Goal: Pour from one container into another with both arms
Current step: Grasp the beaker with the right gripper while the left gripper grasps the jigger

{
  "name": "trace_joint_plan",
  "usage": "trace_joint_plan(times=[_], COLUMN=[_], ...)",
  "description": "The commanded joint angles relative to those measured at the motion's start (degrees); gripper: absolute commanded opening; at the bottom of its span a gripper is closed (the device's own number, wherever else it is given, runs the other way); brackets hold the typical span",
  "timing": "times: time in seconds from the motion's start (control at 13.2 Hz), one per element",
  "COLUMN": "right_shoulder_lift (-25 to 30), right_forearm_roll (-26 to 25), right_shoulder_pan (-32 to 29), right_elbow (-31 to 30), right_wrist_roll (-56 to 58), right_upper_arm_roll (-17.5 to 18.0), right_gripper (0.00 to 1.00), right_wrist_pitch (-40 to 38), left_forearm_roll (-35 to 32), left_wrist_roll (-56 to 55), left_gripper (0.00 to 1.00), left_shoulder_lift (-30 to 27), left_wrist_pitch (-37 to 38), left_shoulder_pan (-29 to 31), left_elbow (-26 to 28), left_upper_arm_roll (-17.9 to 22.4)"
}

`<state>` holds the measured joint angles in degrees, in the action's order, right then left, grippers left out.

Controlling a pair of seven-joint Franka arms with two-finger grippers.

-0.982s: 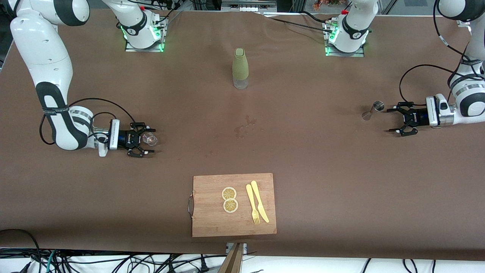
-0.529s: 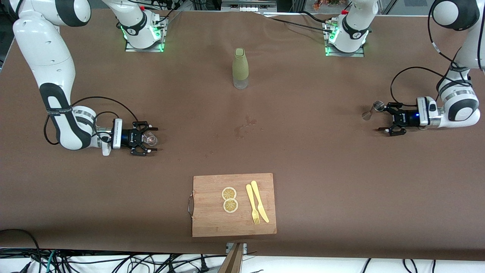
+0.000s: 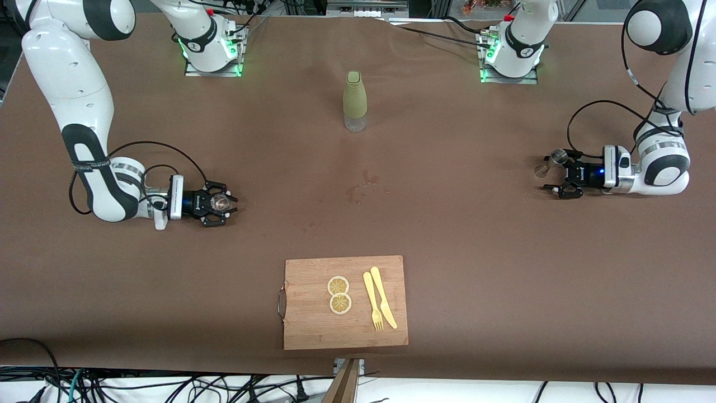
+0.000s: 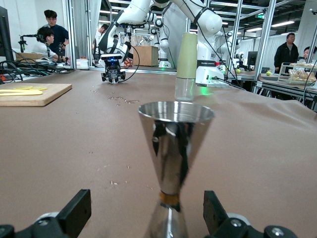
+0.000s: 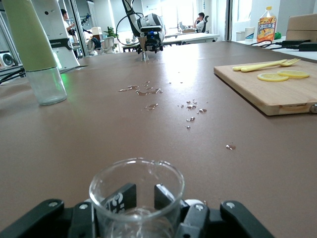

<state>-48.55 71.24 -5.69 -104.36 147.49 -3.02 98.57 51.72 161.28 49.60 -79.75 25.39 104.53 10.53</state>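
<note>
A small clear glass beaker [image 3: 222,201] [image 5: 133,213] stands on the brown table toward the right arm's end. My right gripper [image 3: 224,204] [image 5: 143,198] lies low on the table, shut on the beaker, its pads showing dark through the glass. A shiny steel jigger [image 3: 551,162] [image 4: 176,144] stands upright toward the left arm's end. My left gripper [image 3: 554,178] [image 4: 146,218] is open, with one finger [image 4: 74,213] on each side of the jigger's waist and clear gaps between.
A bottle with a green sleeve [image 3: 354,101] [image 4: 187,64] [image 5: 32,49] stands mid-table near the bases. Water drops [image 3: 363,187] lie in the middle. A wooden cutting board [image 3: 313,330] holds two lemon slices [image 3: 338,294] and a yellow fork and knife [image 3: 379,299].
The right gripper's fingers have closed in on the beaker. The left arm has slid toward the table's middle, bringing its open fingers around the jigger.
</note>
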Motion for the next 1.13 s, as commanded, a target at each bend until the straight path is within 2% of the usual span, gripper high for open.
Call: trace_joint_plan(times=[0.0,0.3,0.38,0.53,0.6,0.98,1.06], right_shoulder_lift=[-0.14,0.21,0.3,0.47,0.47,1.44,1.87], right_forearm_roll=[1.27,1.44,1.44,1.44,1.44,0.74,0.39], right_shoulder_pan=[0.15,0.33,0.24,0.24,0.15,-0.37,-0.46], right_elbow=[0.12,4.24,4.69,5.65,6.18,7.15,7.24], right_wrist_roll=[-0.01,-8.43,-9.75,-11.95,-12.57,-14.86,-14.78], right_upper_arm_roll=[0.29,1.51,1.96,2.93,2.93,2.67,2.58], right_gripper=[0.0,0.0,0.0,0.0,0.0,0.0,0.0], right_wrist_pitch=[-2.23,-5.76,-5.76,-5.76,-5.84,-11.02,-12.42], left_forearm_roll=[-1.71,-1.45,-1.54,-1.36,-1.45,-0.92,-1.01], left_wrist_roll=[18.1,18.98,19.33,20.38,20.82,21.97,22.23], left_gripper=[1.0,0.86,0.72,0.68,0.53,0.51,0.44], left_shoulder_lift=[0.85,0.85,0.76,0.85,0.76,0.85,0.76], left_wrist_pitch=[2.67,3.38,3.38,3.46,3.47,3.38,3.38], left_shoulder_pan=[-0.25,-0.34,-0.42,-0.69,-0.69,-0.86,-0.86], left_elbow=[0.15,0.32,0.32,0.67,1.02,2.08,2.17], left_upper_arm_roll=[2.66,2.66,2.66,2.66,2.66,2.66,2.66])
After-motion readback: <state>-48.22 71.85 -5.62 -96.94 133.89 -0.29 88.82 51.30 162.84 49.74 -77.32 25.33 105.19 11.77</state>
